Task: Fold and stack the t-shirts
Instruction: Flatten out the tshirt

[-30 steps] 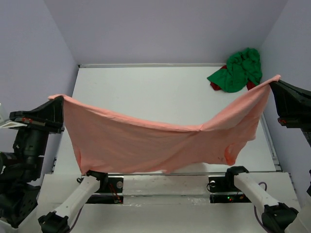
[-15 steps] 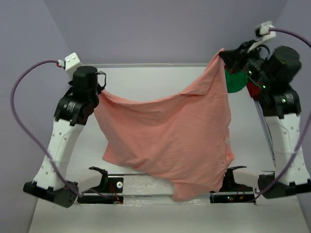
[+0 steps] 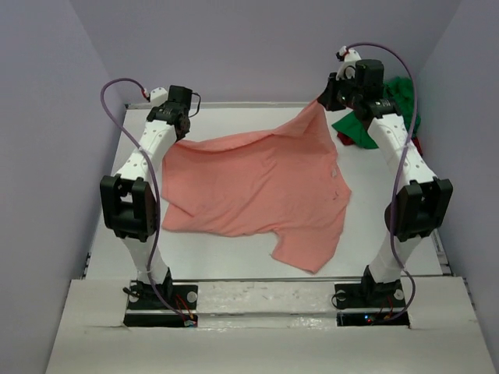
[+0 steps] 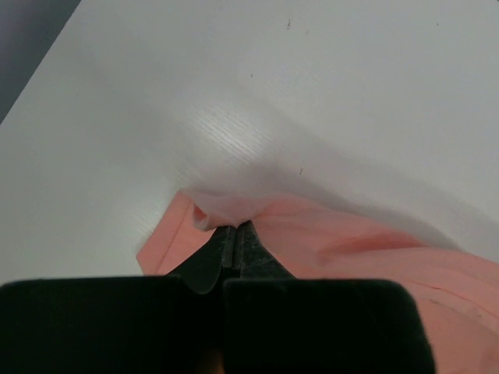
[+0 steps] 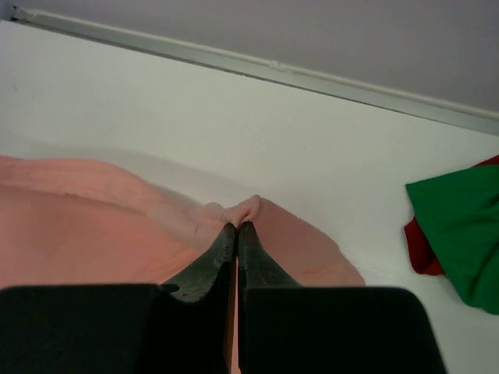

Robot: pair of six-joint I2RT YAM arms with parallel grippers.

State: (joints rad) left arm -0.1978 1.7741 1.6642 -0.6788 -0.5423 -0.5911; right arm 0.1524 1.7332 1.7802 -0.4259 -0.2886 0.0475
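The pink shirt (image 3: 257, 183) lies spread over the middle of the desk (image 3: 226, 261), with its far edge held up at two points. The left gripper (image 4: 236, 230) is clamped tight on a small bunch of pink cloth near the far left corner of the desk. The right gripper (image 5: 237, 227) is pinched the same way on the shirt's other far corner, close to the far edge on the right. Between them the cloth sags onto the desk, wrinkled, with one sleeve flopped toward the near edge. The green shirt (image 5: 460, 234) sits crumpled in the far right corner, just beside the pink one, with something red (image 5: 419, 238) under it.

Both shirts look light and limp, with no stiffness of their own. They will likely drape, bunch and slide on the smooth top. A thin pinch at an outer corner, as here, seems the best hold, with both arms keeping the edge taut. The green heap probably needs lifting by a top fold and shaking out.
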